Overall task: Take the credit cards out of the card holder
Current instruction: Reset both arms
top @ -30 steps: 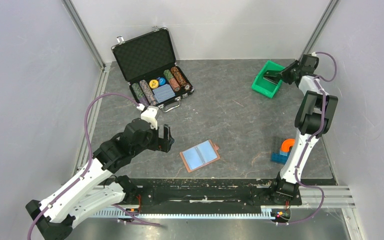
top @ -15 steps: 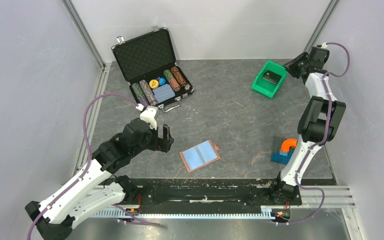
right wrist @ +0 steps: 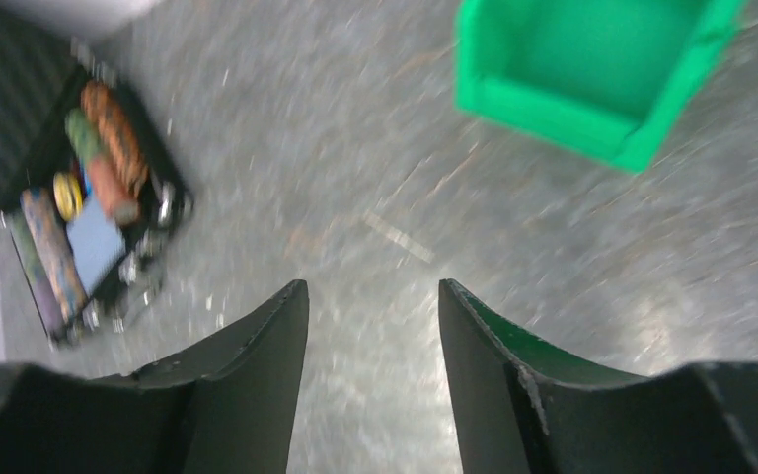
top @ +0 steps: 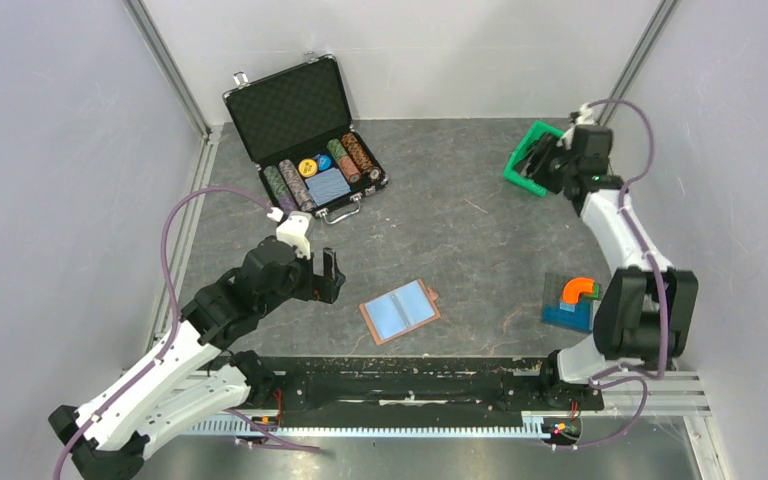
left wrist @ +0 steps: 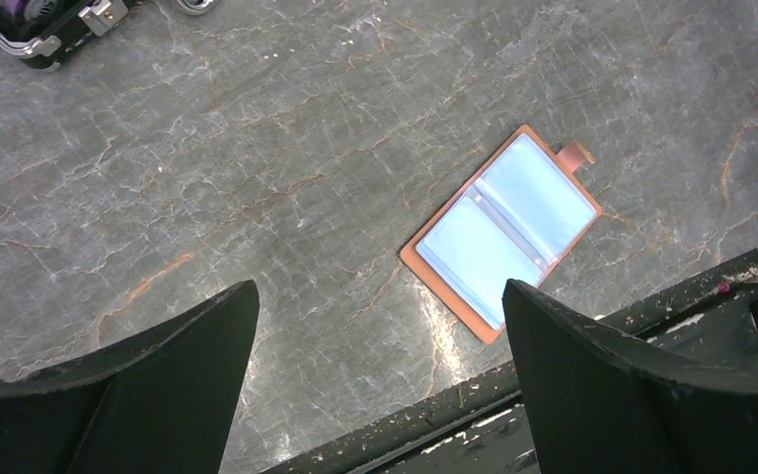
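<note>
Starting at the near edge of the table (top: pixel 480 240), the card holder (left wrist: pixel 501 237) lies opened flat just beyond the black rail, light blue lining up and brown rim showing all round. Its long axis runs slantwise in the top view, from left-and-near to right-and-far, and the fold crosses it the short way. A small brown tab sticks out at the far right end, pointing away from the left arm.

No dark credit cards show in its pockets from either view. Both halves read as plain pale blue, so I cannot tell if any are tucked inside.

The left claw (left wrist: pixel 380 288) hangs above the bare table with its fingers spread wide and nothing between them. The holder sits to its right and a touch nearer the rail. In the wrist view it lies off toward the right finger, not centred in the gap. This is clearly the nearer arm, but my guess is that any reach for the holder means the right arm coming over from the right while this one stays off to the left.

Further out on the right, a blue and orange block (top: pixel 572 300) stands by the right arm.

Far right now: the right claw (right wrist: pixel 373 286) is up by the green bin (right wrist: pixel 553 114), well away from the holder, with its fingers apart and holding nothing. That view is blurred, and the bin's inside shows only green.

At the back left, the black poker chip case (top: pixel 305 130) stands open.
</note>
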